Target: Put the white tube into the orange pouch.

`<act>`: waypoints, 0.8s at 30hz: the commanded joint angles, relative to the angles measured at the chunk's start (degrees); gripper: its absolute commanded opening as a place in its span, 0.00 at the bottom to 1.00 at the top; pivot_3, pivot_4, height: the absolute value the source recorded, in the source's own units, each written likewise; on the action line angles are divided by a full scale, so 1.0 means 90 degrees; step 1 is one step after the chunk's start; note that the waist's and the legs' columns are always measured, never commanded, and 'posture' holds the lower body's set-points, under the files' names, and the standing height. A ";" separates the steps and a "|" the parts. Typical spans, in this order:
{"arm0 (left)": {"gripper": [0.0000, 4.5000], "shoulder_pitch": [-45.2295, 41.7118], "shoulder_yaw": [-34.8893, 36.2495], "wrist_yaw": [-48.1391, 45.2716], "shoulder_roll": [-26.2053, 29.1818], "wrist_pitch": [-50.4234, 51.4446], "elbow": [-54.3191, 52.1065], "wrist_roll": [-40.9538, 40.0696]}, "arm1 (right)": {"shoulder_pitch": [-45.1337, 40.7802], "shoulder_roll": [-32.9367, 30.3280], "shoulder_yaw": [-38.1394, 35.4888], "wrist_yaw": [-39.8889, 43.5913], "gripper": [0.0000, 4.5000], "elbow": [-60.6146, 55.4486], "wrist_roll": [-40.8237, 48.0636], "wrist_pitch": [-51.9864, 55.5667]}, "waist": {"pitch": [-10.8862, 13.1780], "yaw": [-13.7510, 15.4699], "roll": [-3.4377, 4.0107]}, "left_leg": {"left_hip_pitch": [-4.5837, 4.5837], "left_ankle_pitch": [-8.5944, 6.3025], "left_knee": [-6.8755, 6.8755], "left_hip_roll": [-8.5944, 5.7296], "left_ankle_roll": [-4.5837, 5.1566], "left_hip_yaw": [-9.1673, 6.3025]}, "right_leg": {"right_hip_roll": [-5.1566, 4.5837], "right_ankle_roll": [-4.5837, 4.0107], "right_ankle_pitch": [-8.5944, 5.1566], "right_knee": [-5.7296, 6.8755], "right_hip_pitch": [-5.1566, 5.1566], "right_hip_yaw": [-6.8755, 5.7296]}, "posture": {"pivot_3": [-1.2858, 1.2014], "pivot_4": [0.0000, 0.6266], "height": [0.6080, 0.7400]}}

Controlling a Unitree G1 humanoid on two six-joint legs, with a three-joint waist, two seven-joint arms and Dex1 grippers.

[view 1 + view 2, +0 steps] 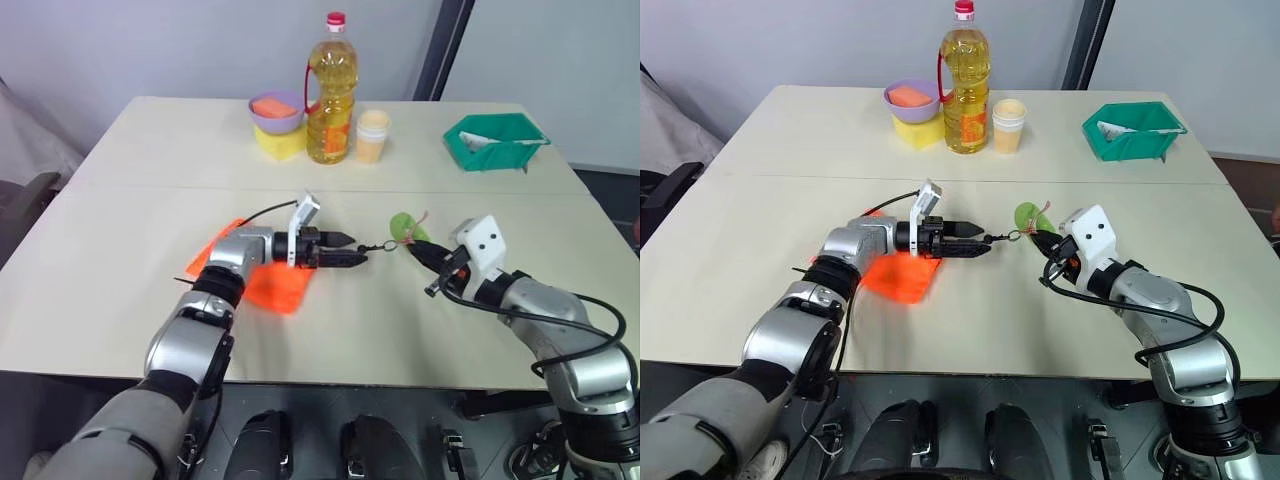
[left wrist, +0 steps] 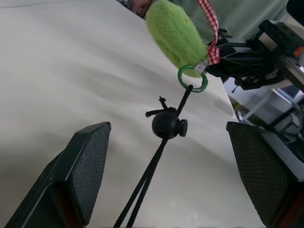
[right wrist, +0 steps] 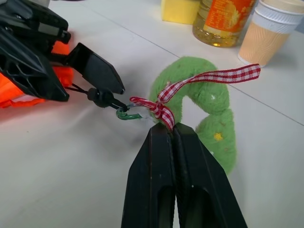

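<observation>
The orange pouch lies flat on the worktop, partly under the left arm. Its dark drawstring runs between the 2 wide-apart fingers of the left tool, which grips nothing, past a black cord stopper to a fuzzy green leaf tag. The right tool is closed, pinching the tag's red checked ribbon. At the worktop's far edge stand a yellow oil bottle, a cream cup and a green tray.

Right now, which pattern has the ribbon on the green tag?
Red-and-white check; the ribbon shows best in the right wrist view.
</observation>
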 commanded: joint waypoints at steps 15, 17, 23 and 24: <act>0.17 -0.0166 0.0324 -0.0062 -0.0132 -0.0068 0.0013 0.0163 | 0.0012 -0.0044 -0.0112 -0.0012 0.00 -0.0300 -0.0021 -0.0108 | 0.0000 -0.0001 0.0000 | 0.0000 0.0000 0.0000 0.0000 0.0000 0.0000 | 0.0000 0.0000 0.0000 0.0000 0.0000 0.0000 | 0.52 0.24 0.97; 0.04 -0.0154 0.0345 -0.0078 -0.0121 -0.0052 -0.0004 0.0170 | 0.0019 -0.0048 -0.0114 -0.0012 0.00 -0.0316 -0.0017 -0.0096 | 0.0000 0.0000 0.0000 | 0.0000 0.0000 0.0000 0.0000 0.0000 0.0000 | 0.0000 0.0000 0.0000 0.0000 0.0000 0.0000 | 0.52 0.24 0.97; 0.04 -0.0021 0.0371 -0.0128 -0.0019 -0.0020 -0.0208 0.0181 | 0.0021 -0.0045 -0.0102 -0.0028 0.00 -0.0326 -0.0032 -0.0092 | 0.0000 -0.0002 0.0000 | 0.0000 0.0000 0.0000 0.0000 0.0000 0.0000 | 0.0000 0.0000 0.0000 0.0000 0.0000 0.0000 | 0.52 0.24 0.97; 0.04 0.0042 0.0346 -0.0132 0.0019 -0.0050 -0.0297 0.0204 | 0.0020 -0.0049 -0.0100 -0.0034 0.00 -0.0320 -0.0048 -0.0100 | 0.0000 -0.0002 0.0000 | 0.0000 0.0000 0.0000 0.0000 0.0000 0.0000 | 0.0000 0.0000 0.0000 0.0000 0.0000 0.0000 | 0.52 0.24 0.97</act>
